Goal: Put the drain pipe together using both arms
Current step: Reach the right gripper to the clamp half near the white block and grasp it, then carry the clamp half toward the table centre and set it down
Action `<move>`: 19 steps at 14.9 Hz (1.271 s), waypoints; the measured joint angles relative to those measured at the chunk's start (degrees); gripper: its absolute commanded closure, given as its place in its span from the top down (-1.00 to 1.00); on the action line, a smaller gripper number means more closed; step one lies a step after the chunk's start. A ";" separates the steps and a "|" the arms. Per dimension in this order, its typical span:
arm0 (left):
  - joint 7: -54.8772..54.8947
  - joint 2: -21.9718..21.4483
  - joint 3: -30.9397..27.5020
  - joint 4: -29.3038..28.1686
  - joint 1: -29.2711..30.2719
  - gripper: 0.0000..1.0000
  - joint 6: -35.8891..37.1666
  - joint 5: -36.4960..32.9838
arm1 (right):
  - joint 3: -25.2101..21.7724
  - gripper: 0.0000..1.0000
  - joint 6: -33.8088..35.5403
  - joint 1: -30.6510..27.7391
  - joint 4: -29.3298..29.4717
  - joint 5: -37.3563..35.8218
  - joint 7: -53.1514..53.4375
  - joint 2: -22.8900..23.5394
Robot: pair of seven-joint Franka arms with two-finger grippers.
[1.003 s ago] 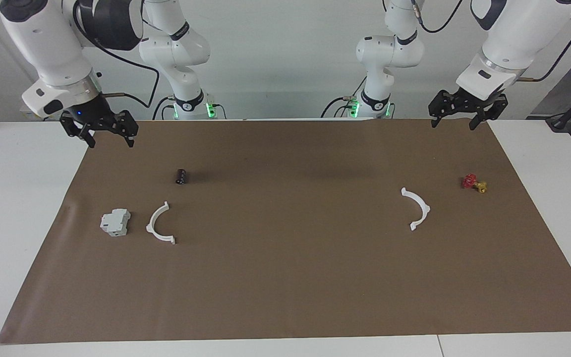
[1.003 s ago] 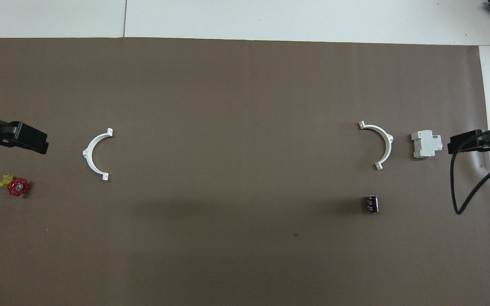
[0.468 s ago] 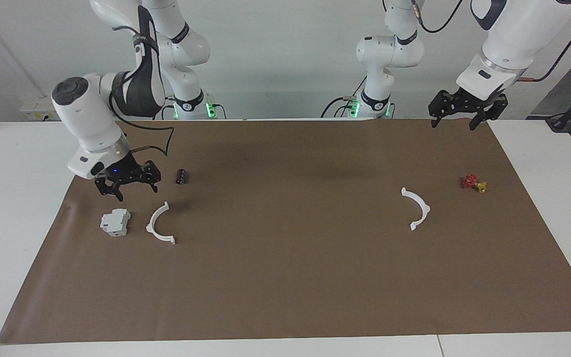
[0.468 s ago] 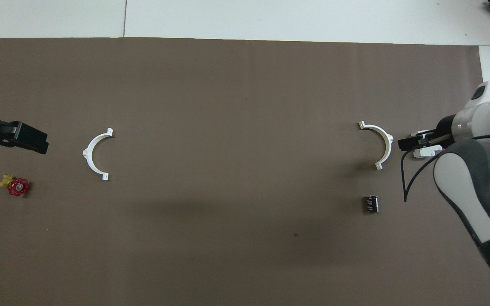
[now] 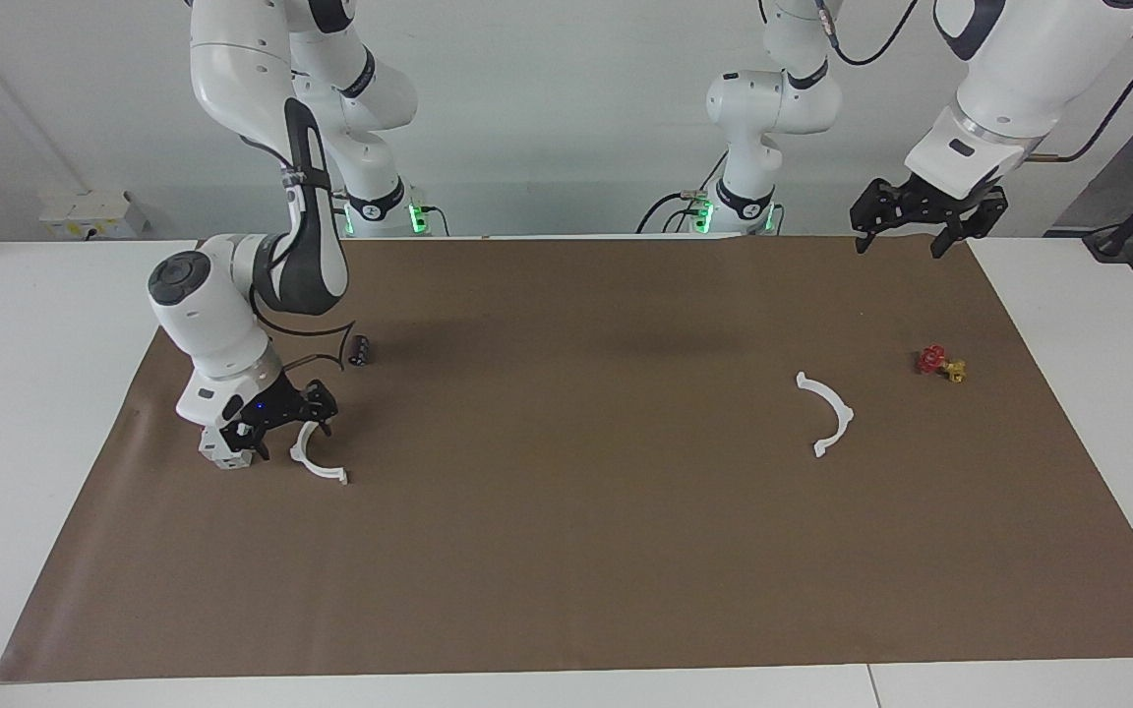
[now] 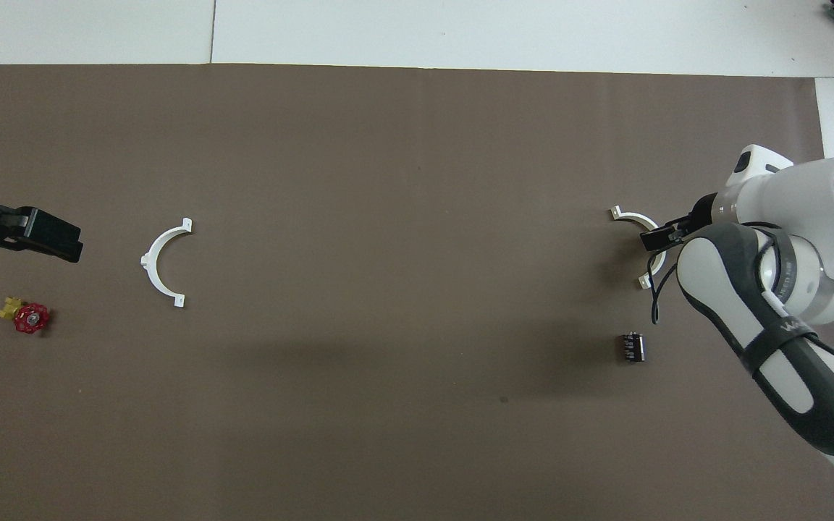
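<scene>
The drain pipe lies as two separate white half-rings on the brown mat (image 5: 566,551). One half-ring (image 5: 318,467) (image 6: 630,216) lies toward the right arm's end. The other half-ring (image 5: 837,401) (image 6: 153,250) lies toward the left arm's end. My right gripper (image 5: 286,438) (image 6: 656,239) is open and low over the first half-ring's middle, covering that part; I cannot tell if it touches. My left gripper (image 5: 924,221) (image 6: 33,235) is open and empty, raised over the mat's corner near the robots, waiting.
A grey-white boxy block (image 5: 215,455) sits beside the right gripper, partly covered by it and hidden in the overhead view. A small black cylinder (image 5: 360,350) (image 6: 631,346) lies nearer to the robots. A red and yellow valve (image 5: 938,363) (image 6: 30,318) lies toward the left arm's end.
My right arm has swung down from high over the mat's corner to low over the half-ring and block. The left arm and all objects have not moved.
</scene>
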State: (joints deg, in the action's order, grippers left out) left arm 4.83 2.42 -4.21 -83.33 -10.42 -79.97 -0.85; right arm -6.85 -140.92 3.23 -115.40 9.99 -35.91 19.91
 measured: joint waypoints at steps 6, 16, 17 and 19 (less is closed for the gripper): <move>0.00 0.00 0.00 0.00 0.00 1.00 0.00 0.00 | -0.18 -1.00 -1.26 -0.78 0.18 0.34 -3.05 0.63; 0.00 0.00 0.00 0.00 0.00 1.00 0.00 0.00 | 0.19 -1.00 14.91 5.30 12.60 0.20 10.33 0.42; 0.00 0.00 0.00 0.00 0.00 1.00 0.00 0.00 | 0.28 -1.00 14.98 7.60 13.23 -0.14 14.62 0.44; 0.00 0.00 0.00 0.00 0.00 1.00 0.00 0.00 | 0.38 -1.00 14.96 12.65 13.76 -0.70 22.70 0.83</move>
State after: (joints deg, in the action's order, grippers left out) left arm 4.83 2.42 -4.21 -83.33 -10.42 -79.97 -0.85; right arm -6.47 -125.96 15.89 -101.64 9.29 -13.21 20.74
